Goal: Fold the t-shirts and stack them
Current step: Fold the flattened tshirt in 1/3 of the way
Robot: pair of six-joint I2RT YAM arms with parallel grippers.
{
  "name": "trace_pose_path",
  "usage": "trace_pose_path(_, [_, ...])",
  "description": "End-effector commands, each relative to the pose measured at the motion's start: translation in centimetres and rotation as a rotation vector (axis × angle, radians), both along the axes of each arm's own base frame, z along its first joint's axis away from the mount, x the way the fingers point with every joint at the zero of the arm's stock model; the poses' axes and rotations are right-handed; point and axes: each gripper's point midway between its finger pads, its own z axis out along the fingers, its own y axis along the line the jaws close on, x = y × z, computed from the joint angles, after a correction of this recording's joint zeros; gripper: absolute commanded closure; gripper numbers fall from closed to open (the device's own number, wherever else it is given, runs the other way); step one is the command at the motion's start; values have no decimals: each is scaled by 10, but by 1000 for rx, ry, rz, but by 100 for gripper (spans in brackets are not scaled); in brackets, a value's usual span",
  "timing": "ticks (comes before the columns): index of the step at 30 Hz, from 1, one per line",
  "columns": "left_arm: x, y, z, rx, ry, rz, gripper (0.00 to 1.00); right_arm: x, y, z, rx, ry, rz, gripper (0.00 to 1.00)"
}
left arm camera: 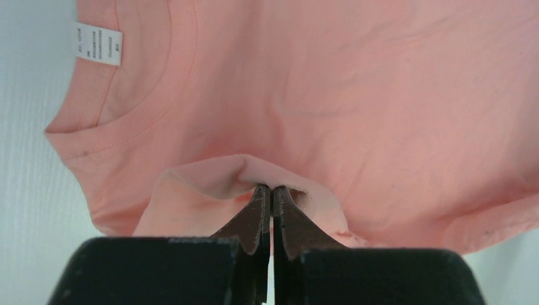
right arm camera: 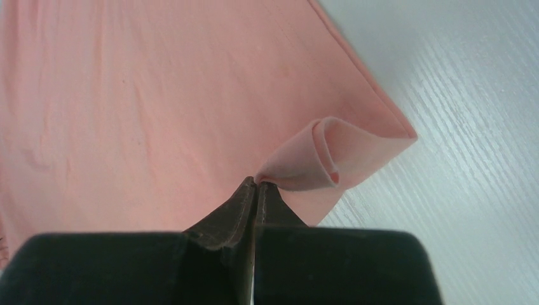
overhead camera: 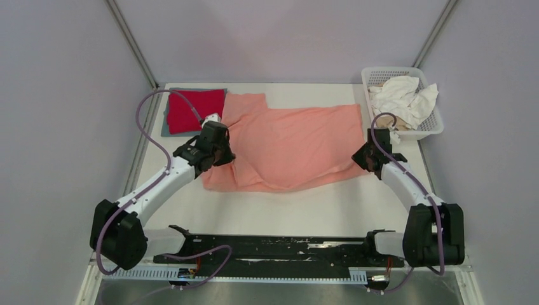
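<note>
A salmon-pink t-shirt (overhead camera: 299, 143) lies spread across the middle of the table, its collar and white label (left arm camera: 98, 43) toward the left. My left gripper (overhead camera: 224, 147) is shut on a raised fold of its left part (left arm camera: 210, 175), near the collar. My right gripper (overhead camera: 367, 154) is shut on the curled corner of its hem (right arm camera: 330, 159) at the right. A folded red t-shirt (overhead camera: 194, 109) rests on a folded grey-blue one (overhead camera: 166, 129) at the back left. White and beige t-shirts (overhead camera: 400, 95) are heaped in the basket.
A white lattice basket (overhead camera: 429, 127) stands at the back right corner. A black rail (overhead camera: 273, 248) with both arm bases runs along the near edge. Grey walls and metal posts close in the table on three sides.
</note>
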Motion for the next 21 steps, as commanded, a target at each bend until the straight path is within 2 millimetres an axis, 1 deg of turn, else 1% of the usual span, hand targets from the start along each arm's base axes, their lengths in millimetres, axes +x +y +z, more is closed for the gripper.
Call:
trace_pose_path(1, [29, 12, 17, 12, -45, 47, 100, 33, -7, 26, -49, -88, -4, 100])
trace_pose_path(6, [43, 29, 13, 45, -31, 104, 100, 45, -12, 27, -77, -89, -15, 100])
trace_pose_path(9, [51, 31, 14, 46, -35, 108, 100, 51, -13, 28, -87, -90, -20, 100])
trace_pose_path(10, [54, 32, 11, 50, -28, 106, 100, 53, -13, 27, -88, -86, -19, 100])
trace_pose_path(11, [57, 32, 13, 46, -35, 107, 100, 55, -13, 26, -87, -86, -18, 100])
trace_pose_path(12, [59, 31, 9, 48, -26, 104, 100, 57, -13, 25, -88, -84, -15, 100])
trace_pose_path(13, [63, 31, 11, 45, -32, 108, 100, 59, -13, 24, -89, -81, -15, 100])
trace_pose_path(14, [65, 31, 7, 50, -20, 111, 100, 60, -13, 22, -89, -78, -14, 100])
trace_pose_path(15, [69, 32, 10, 50, -24, 116, 100, 62, -13, 22, -88, -80, -13, 100])
trace_pose_path(16, [71, 33, 6, 60, -13, 122, 100, 65, -12, 21, -87, -82, -9, 100])
trace_pose_path(17, [74, 35, 7, 65, -13, 131, 100, 67, -11, 21, -88, -84, -5, 100])
trace_pose_path(19, [77, 39, 2, 85, 2, 150, 100, 71, -12, 20, -90, -86, -4, 100])
trace_pose_path(21, [80, 45, -6, 102, 22, 170, 100, 73, -12, 19, -93, -88, -5, 100])
